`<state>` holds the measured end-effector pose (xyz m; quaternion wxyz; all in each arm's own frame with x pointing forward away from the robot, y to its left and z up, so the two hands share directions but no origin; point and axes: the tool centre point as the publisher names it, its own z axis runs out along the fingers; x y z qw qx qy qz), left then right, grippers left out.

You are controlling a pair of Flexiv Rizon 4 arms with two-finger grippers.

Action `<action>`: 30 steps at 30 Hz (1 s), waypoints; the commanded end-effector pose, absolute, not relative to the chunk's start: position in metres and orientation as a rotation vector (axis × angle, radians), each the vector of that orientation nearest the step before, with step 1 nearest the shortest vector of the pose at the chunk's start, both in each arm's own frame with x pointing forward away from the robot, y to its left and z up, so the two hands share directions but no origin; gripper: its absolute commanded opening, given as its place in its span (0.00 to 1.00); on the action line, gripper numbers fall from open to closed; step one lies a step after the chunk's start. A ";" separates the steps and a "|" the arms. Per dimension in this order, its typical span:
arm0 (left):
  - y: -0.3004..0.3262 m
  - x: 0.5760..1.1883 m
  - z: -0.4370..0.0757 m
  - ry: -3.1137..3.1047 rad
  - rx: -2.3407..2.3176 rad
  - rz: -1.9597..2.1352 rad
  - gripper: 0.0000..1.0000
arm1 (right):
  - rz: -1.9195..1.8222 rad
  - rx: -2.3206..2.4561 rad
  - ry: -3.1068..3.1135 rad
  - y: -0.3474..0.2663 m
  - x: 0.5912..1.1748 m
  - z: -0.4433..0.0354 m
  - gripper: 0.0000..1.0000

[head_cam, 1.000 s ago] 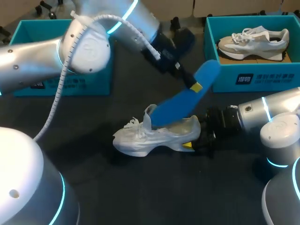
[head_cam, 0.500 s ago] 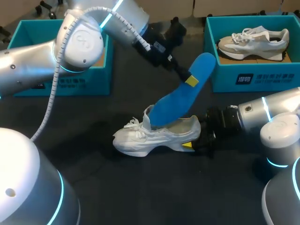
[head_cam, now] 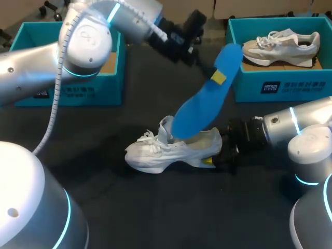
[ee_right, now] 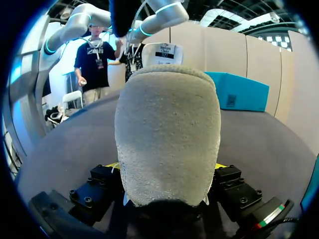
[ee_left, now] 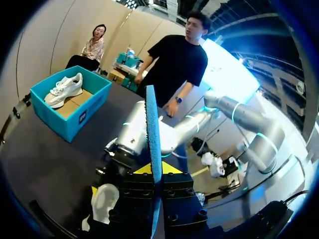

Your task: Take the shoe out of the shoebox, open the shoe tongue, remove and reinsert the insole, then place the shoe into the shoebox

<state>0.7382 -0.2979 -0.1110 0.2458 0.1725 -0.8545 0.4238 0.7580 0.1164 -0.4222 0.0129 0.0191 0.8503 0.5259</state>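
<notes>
A white shoe (head_cam: 168, 149) stands upright in the middle of the dark table. My right gripper (head_cam: 209, 159) is shut on its heel; in the right wrist view the grey heel (ee_right: 167, 139) fills the space between the fingers of that gripper (ee_right: 167, 185). A blue insole (head_cam: 199, 106) slants steeply up from the shoe's opening. My left gripper (head_cam: 218, 77) is shut on its upper part, above the shoe. In the left wrist view the insole (ee_left: 153, 134) stands edge-on between the yellow tips of the left gripper (ee_left: 155, 169), with the shoe (ee_left: 102, 201) below.
An open teal shoebox (head_cam: 67, 93) stands at the back left, partly behind my left arm. A second teal box (head_cam: 280, 85) at the back right holds another pale shoe (head_cam: 280, 44). My right arm's base rises at the near right.
My left gripper has lifted the insole's upper end up and back, so the insole stands steeper. The shoe and my right gripper have stayed put.
</notes>
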 end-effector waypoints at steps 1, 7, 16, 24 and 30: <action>-0.288 0.733 -0.098 -2.296 0.533 1.169 0.00 | 1.631 0.061 2.654 0.118 0.758 -0.424 0.00; -0.278 0.730 -0.079 -2.193 0.584 1.161 0.00 | 1.631 0.061 2.654 0.118 0.758 -0.424 0.00; -0.266 0.721 -0.039 -2.094 0.623 1.312 0.00 | 1.631 0.061 2.654 0.118 0.758 -0.424 0.00; -0.261 0.709 -0.013 -1.993 0.667 1.426 0.00 | 1.631 0.061 2.654 0.118 0.758 -0.424 0.00; -0.260 0.699 0.004 -1.933 0.706 1.524 0.00 | 1.631 0.061 2.654 0.118 0.758 -0.424 0.00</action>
